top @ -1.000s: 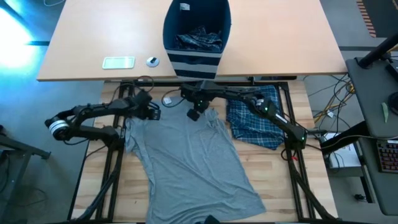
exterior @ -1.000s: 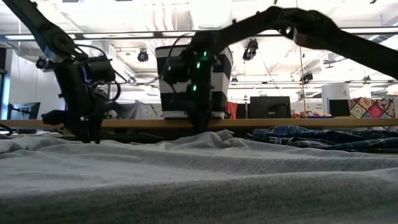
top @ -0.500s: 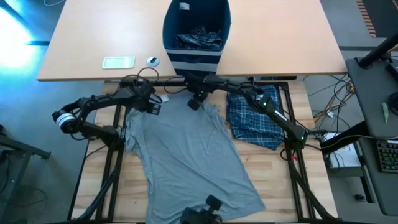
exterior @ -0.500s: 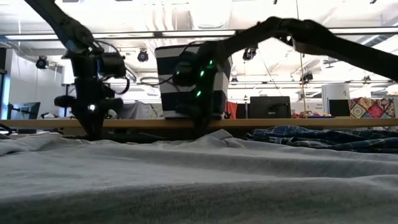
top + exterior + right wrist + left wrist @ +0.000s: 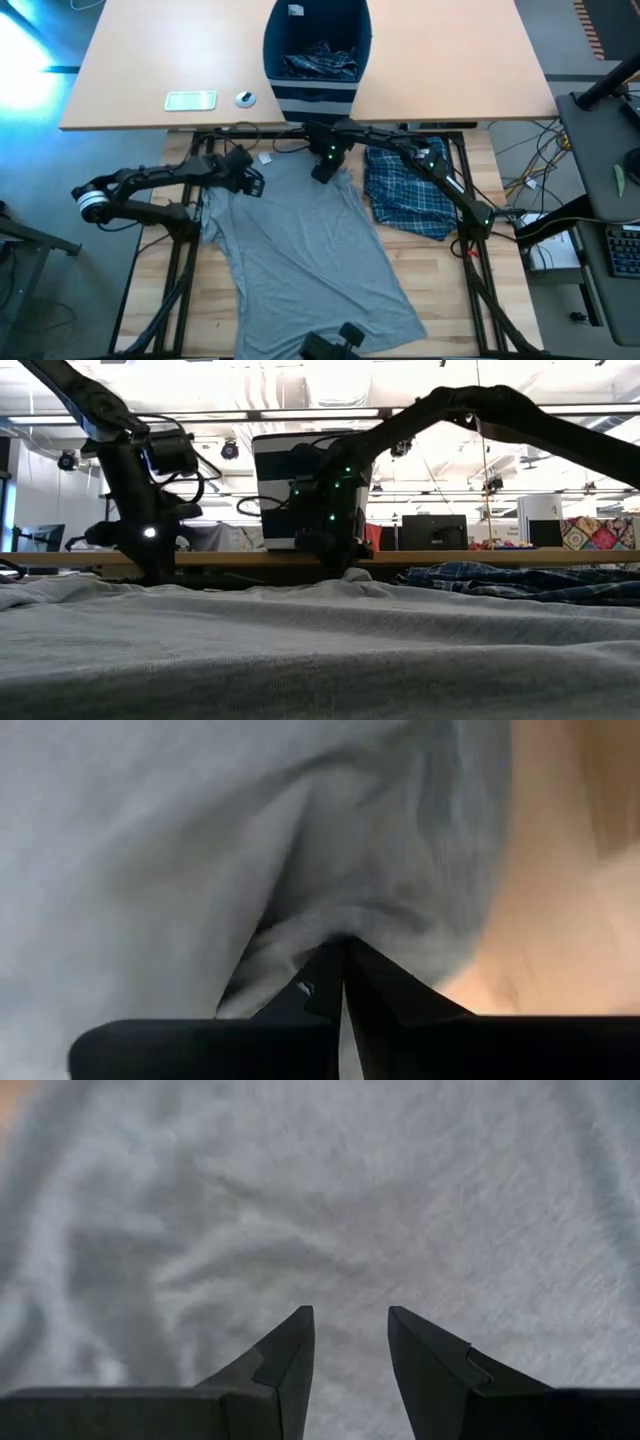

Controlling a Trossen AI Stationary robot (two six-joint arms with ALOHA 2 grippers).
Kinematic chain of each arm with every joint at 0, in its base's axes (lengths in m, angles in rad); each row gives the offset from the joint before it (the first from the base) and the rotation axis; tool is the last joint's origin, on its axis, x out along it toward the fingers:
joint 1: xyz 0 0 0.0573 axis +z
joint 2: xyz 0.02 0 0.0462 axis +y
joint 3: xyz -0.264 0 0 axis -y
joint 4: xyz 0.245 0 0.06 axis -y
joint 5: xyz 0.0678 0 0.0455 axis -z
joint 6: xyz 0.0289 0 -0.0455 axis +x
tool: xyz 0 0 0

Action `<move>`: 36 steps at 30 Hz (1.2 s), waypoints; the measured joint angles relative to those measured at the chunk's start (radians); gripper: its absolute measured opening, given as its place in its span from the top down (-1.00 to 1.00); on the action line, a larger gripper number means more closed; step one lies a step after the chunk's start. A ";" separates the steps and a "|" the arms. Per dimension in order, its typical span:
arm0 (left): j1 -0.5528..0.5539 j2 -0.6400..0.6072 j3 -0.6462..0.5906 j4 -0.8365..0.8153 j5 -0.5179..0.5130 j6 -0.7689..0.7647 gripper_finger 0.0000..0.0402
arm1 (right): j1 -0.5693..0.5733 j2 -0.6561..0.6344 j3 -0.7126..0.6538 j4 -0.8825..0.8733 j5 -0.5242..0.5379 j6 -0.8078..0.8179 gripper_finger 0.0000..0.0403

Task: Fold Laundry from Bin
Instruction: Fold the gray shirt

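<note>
Left arm barely moved | right fingers [image 5: 343, 982] pinch grey T-shirt [image 5: 300, 250] (far edge) | left fingers [image 5: 290, 1355] spread above it

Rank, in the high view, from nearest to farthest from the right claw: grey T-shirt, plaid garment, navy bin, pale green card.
1. Grey cotton T-shirt, pinched in the right claw.
2. Blue-and-white plaid garment, beside it rightward.
3. Navy striped fabric bin, beyond on the desk.
4. Pale green rectangular card, far left.
</note>
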 joint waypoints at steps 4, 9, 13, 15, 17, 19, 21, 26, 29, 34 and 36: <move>-0.015 0.015 -0.006 0.021 -0.011 -0.004 0.43 | -0.028 -0.007 -0.060 0.142 0.144 -0.034 0.96; 0.000 0.008 0.045 -0.056 -0.068 0.063 0.43 | -0.045 -0.016 -0.034 0.198 0.297 -0.192 0.95; 0.000 -0.001 0.132 -0.192 -0.110 0.131 0.43 | -0.045 -0.089 0.026 0.016 0.314 -0.339 0.96; -0.003 -0.012 0.165 -0.244 -0.121 0.142 0.43 | -0.043 -0.150 0.036 -0.127 0.276 -0.341 0.96; -0.012 -0.027 0.173 -0.275 -0.118 0.137 0.43 | -0.044 -0.203 0.018 -0.281 0.135 -0.272 0.96; -0.030 -0.043 0.155 -0.277 -0.117 0.118 0.43 | -0.032 -0.256 -0.042 -0.387 -0.007 -0.181 0.96; -0.043 -0.055 0.121 -0.278 -0.118 0.097 0.43 | 0.022 -0.342 -0.149 -0.365 -0.044 -0.102 0.96; -0.083 -0.098 0.068 -0.228 -0.101 0.077 0.43 | 0.262 -0.615 -0.509 -0.164 -0.063 0.066 0.96; -0.170 -0.147 0.067 -0.176 -0.056 0.080 0.43 | 0.420 -0.725 -0.724 0.015 -0.042 0.165 0.96; -0.369 -0.178 0.067 -0.083 -0.035 0.047 0.43 | 0.682 -0.836 -0.977 0.218 0.004 0.297 0.96; -0.442 -0.170 0.067 -0.081 -0.038 0.004 0.43 | 0.774 -0.832 -1.045 0.282 0.041 0.352 0.96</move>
